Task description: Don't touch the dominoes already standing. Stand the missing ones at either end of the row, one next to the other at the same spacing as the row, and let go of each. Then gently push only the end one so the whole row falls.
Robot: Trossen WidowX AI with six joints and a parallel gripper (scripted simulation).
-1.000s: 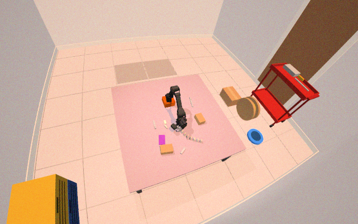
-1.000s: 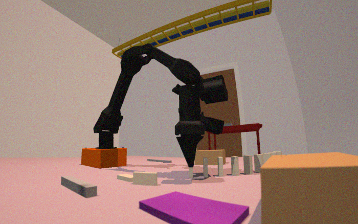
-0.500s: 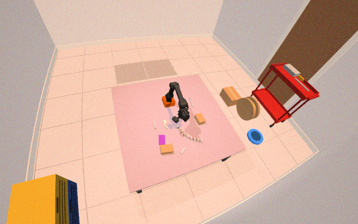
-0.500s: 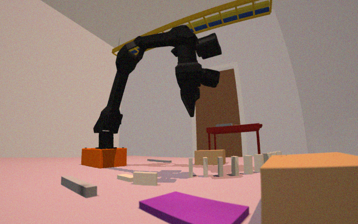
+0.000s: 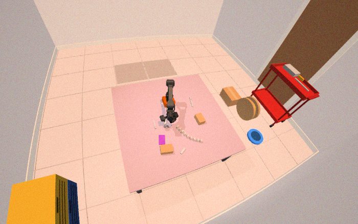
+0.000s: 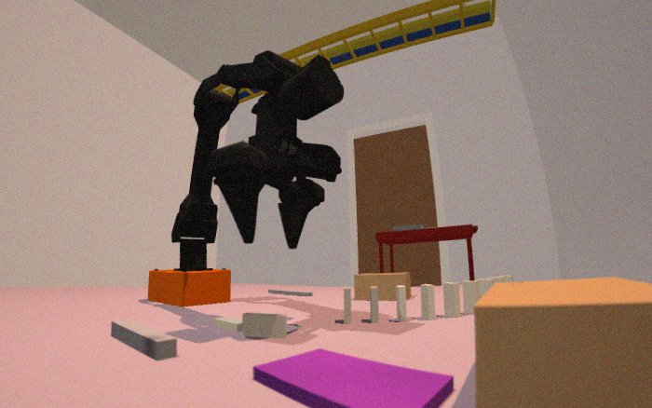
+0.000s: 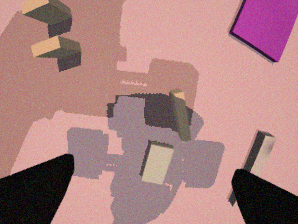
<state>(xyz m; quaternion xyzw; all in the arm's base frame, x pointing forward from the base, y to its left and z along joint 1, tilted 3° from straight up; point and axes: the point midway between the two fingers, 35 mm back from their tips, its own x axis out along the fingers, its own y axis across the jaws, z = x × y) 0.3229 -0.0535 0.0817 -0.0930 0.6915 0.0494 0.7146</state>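
A curved row of pale dominoes stands upright, its near end domino [image 5: 177, 127] [image 6: 347, 305] [image 7: 56, 46] evenly spaced from the second [image 6: 373, 304] [image 7: 42, 9]. Two loose dominoes lie left of that end: one flat [image 6: 228, 323] [image 7: 158, 162], the other on its long narrow edge [image 6: 264, 325] [image 7: 180, 115]. My gripper [image 6: 270, 244] [image 7: 156, 171] is wide open and empty. It hangs above the loose dominoes, with the flat one between the fingertips in the wrist view. In the top view the arm partly hides them.
A magenta slab [image 5: 161, 139] [image 6: 353, 377] [image 7: 265, 25] and a tan box [image 5: 166, 149] [image 6: 567, 346] lie toward the front. Another tan box [image 5: 199, 118] [image 6: 382, 286] is beyond the row. Thin bars [image 5: 154, 124] [image 6: 143, 340] [image 5: 191, 102] and a pale block [image 5: 182, 150] lie around.
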